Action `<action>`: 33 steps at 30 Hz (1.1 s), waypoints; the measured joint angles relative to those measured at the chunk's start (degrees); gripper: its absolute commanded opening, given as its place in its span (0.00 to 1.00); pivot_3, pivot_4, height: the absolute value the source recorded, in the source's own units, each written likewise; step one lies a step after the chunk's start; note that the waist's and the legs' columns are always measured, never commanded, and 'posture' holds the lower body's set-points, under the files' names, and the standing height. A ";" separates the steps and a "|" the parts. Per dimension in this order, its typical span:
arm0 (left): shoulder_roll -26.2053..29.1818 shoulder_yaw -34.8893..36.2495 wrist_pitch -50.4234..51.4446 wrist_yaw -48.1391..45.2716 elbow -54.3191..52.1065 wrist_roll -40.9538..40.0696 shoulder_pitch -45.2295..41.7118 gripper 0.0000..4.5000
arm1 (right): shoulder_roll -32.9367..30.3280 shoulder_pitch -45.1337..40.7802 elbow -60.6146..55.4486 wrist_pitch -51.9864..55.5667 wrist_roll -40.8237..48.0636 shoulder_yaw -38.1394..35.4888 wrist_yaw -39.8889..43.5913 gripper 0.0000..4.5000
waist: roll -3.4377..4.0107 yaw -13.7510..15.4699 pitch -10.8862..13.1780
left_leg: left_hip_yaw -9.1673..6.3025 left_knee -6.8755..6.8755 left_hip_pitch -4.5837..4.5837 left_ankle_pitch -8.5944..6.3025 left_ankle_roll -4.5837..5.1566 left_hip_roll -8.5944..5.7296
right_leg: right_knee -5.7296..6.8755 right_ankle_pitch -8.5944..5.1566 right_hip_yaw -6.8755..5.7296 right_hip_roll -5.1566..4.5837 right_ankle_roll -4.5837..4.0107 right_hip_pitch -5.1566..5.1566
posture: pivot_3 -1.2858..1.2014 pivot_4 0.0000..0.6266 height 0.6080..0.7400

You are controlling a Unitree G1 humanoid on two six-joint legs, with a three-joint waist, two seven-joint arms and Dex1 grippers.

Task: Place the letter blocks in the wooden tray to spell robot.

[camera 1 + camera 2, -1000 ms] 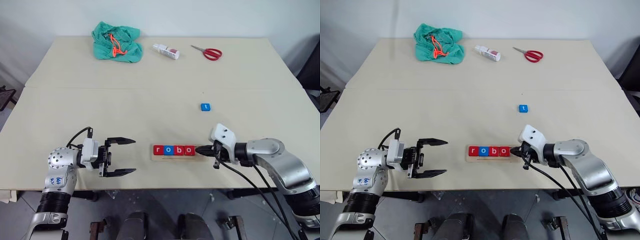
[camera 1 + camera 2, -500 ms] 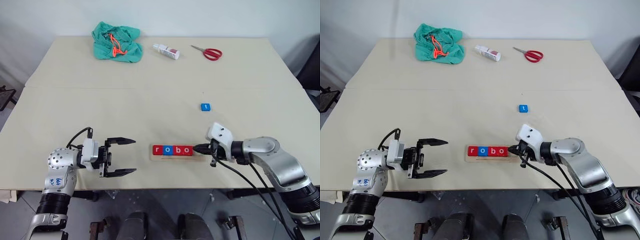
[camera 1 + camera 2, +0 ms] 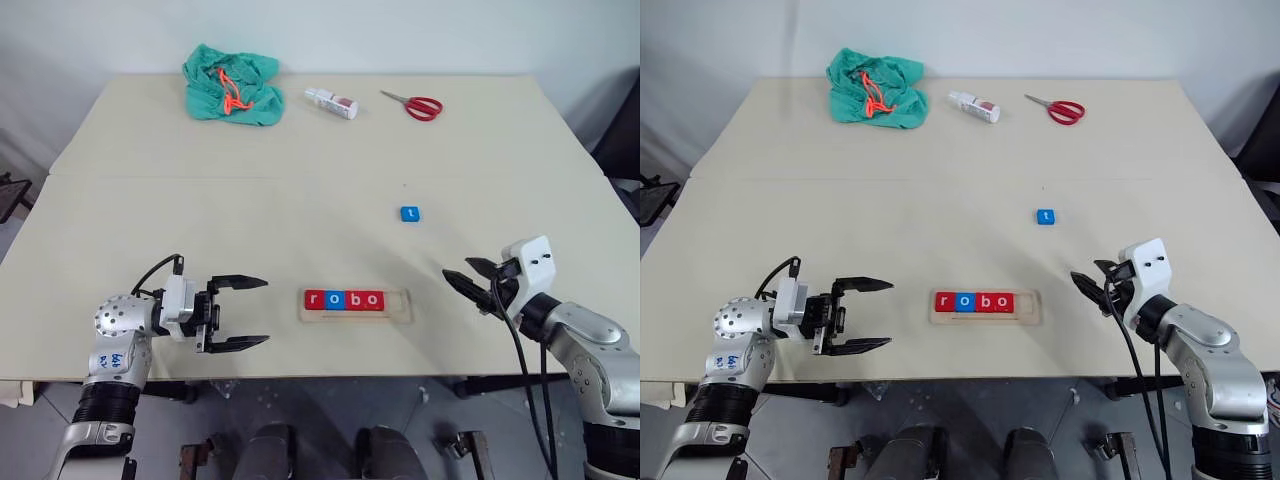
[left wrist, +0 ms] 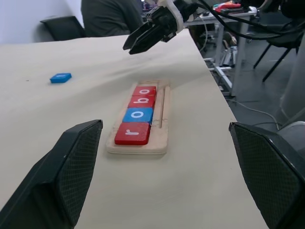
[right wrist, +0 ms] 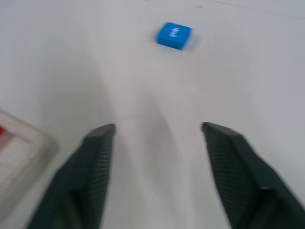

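Across the table, wooden tray lengthwise.

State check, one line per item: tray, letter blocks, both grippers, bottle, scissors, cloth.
long pale wooden tray: flat on the table, right end slot empty
four red and blue letter blocks: seated in the tray, reading r, o, b, o
blue t block: loose on the table, letter up
left gripper: open, holding nothing
right gripper: open, holding nothing
small white bottle: lying on its side
red-handled scissors: closed
green cloth: crumpled
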 measured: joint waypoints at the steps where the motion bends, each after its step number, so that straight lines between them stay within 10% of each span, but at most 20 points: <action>1: -0.04 -0.02 -0.23 -0.33 0.42 0.03 -0.68 1.00 | 0.87 -0.86 0.02 -0.05 -0.02 0.04 -1.18 0.96 | 0.00 -0.12 0.00 | 0.01 -0.01 0.00 0.01 -0.01 0.00 | 0.00 0.00 0.01 0.00 0.00 -0.01 | 0.52 0.24 1.00; 33: 0.62 1.72 -0.12 2.92 -7.74 -0.21 9.38 1.00 | 14.94 -43.42 62.54 -23.03 -13.82 12.09 -10.92 0.94 | 0.02 -2.04 0.01 | -0.22 -0.13 -0.02 0.00 -0.01 -0.02 | 0.37 0.00 -0.01 -0.04 0.00 -0.19 | 0.52 0.24 1.00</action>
